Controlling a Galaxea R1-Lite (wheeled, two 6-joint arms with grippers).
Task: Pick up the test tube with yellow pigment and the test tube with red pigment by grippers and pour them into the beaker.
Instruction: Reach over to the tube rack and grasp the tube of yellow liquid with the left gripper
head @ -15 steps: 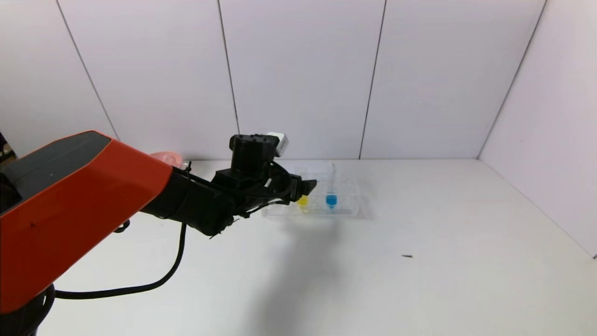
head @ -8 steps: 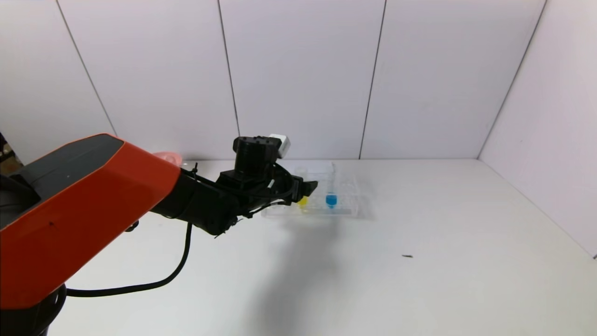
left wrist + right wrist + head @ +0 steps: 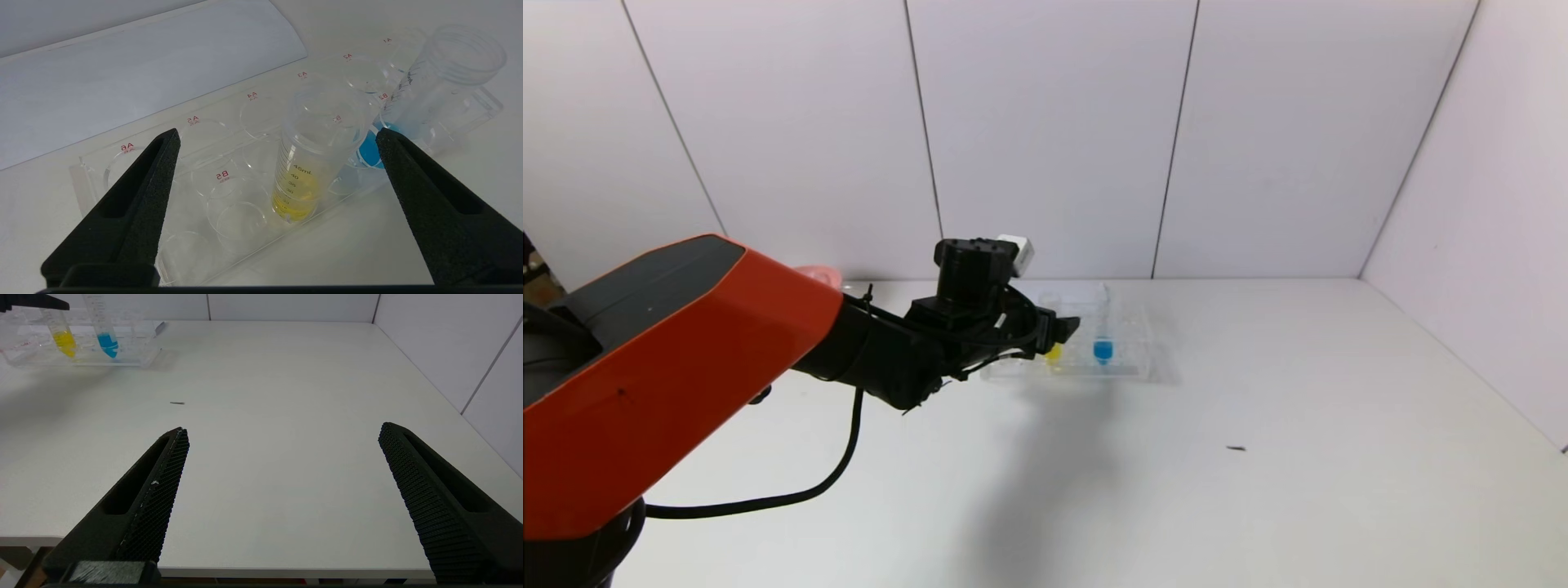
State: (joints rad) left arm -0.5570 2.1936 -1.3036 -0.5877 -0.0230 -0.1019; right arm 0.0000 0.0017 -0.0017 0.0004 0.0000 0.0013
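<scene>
The black two-fingered left tool (image 3: 278, 139) is standing wide, straddling the slim clear test tube with yellow pigment (image 3: 304, 163) upright in the clear rectangular rack (image 3: 196, 171) on the white tabletop (image 3: 1176, 457). Grasping seems next: closing squarely on it. The right tool (image 3: 282, 433) is waiting, spread wide.

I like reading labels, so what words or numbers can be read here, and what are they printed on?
"A6", "A5", "A4", "A3", "A2", "A1", "B5", "B2": red, beside the wells of the clear tube rack.
"45mL", "40", "30": scale on the yellow-pigment test tube.
Lower marks there, and the blue-pigment tube's scale: unreadable.
</scene>
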